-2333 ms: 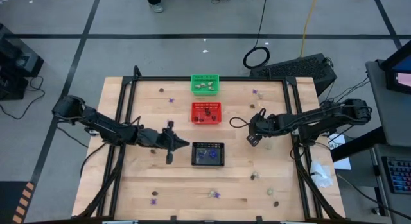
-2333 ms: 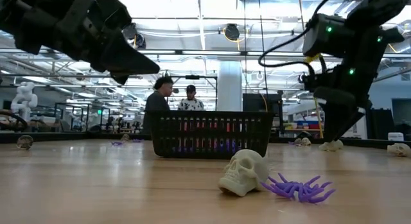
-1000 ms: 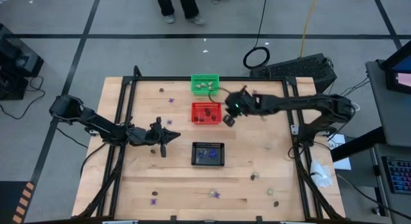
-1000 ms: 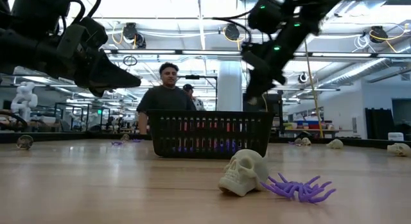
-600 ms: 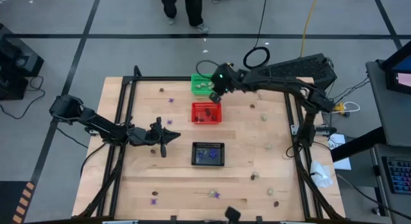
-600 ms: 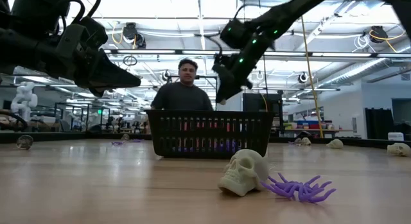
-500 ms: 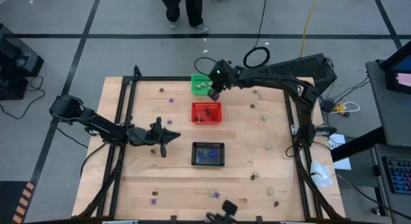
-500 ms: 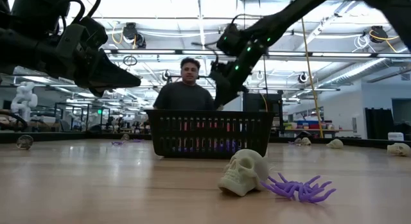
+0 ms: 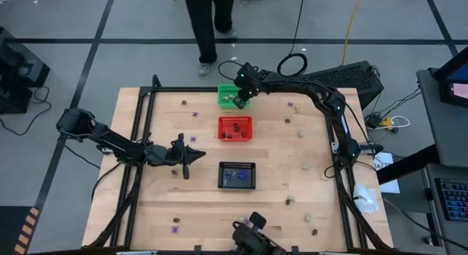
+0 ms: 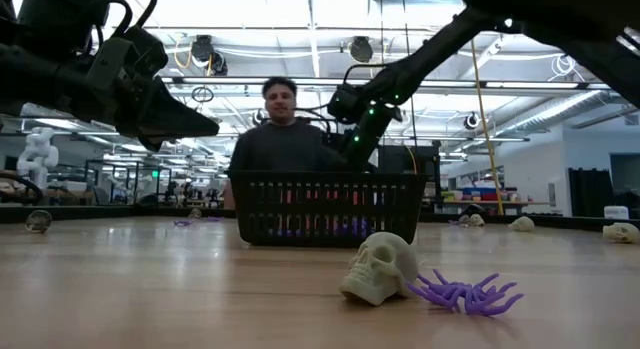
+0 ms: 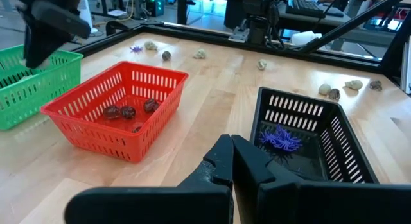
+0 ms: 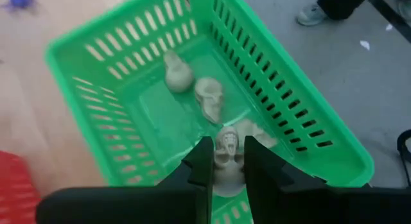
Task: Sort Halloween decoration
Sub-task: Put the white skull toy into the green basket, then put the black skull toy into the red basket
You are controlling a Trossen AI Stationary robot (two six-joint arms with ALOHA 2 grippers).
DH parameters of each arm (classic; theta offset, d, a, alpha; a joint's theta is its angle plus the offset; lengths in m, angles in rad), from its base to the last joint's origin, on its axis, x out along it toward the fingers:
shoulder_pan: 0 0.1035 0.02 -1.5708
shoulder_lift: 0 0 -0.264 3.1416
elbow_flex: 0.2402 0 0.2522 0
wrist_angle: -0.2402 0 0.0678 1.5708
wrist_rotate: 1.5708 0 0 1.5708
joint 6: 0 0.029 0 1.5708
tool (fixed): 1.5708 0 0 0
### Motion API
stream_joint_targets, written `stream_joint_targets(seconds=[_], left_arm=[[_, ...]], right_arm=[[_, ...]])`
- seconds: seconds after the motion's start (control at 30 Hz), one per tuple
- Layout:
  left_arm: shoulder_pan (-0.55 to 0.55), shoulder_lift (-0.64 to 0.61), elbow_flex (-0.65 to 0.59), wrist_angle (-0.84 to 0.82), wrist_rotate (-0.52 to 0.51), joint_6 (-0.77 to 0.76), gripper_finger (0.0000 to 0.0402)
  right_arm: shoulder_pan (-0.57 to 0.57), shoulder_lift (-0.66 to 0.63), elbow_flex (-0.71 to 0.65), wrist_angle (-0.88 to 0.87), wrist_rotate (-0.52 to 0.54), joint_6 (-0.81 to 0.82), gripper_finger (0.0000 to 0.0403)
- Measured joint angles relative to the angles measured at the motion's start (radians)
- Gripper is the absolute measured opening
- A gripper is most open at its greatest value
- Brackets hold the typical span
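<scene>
No writing, label, brand, number or sign can be read anywhere in these views: the baskets, the tabletop, the arms and the room behind the table carry nothing legible.

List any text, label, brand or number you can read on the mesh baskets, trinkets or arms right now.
None can be read.
Green mesh basket, red mesh basket, black mesh basket: no labels show.
Cream skull trinket and purple spider trinket: no markings.
Right gripper, left gripper: plain dark fingers, no lettering.
</scene>
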Motion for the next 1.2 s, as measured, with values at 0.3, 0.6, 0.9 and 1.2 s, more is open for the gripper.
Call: stream_joint_targets(seconds=[0.3,0.6,0.9,1.2], left_arm=[[0.0,0.0,0.0,0.0,0.0,0.0,0.0],[0.0,0.0,0.0,0.0,0.0,0.0,0.0],[0.0,0.0,0.0,0.0,-0.008,0.001,0.0],[0.0,0.0,0.0,0.0,-0.005,0.109,0.0]], right_arm=[[-0.013,0.01,0.0,-0.006,0.003,-0.001,0.0116],[0.005,-0.082,0.0,-0.019,0.01,-0.037,0.013],[0.098,-0.123,-0.004,-0.001,0.009,-0.091,0.0007],[0.208,-0.168,-0.151,0.199,0.074,-0.073,0.0002]])
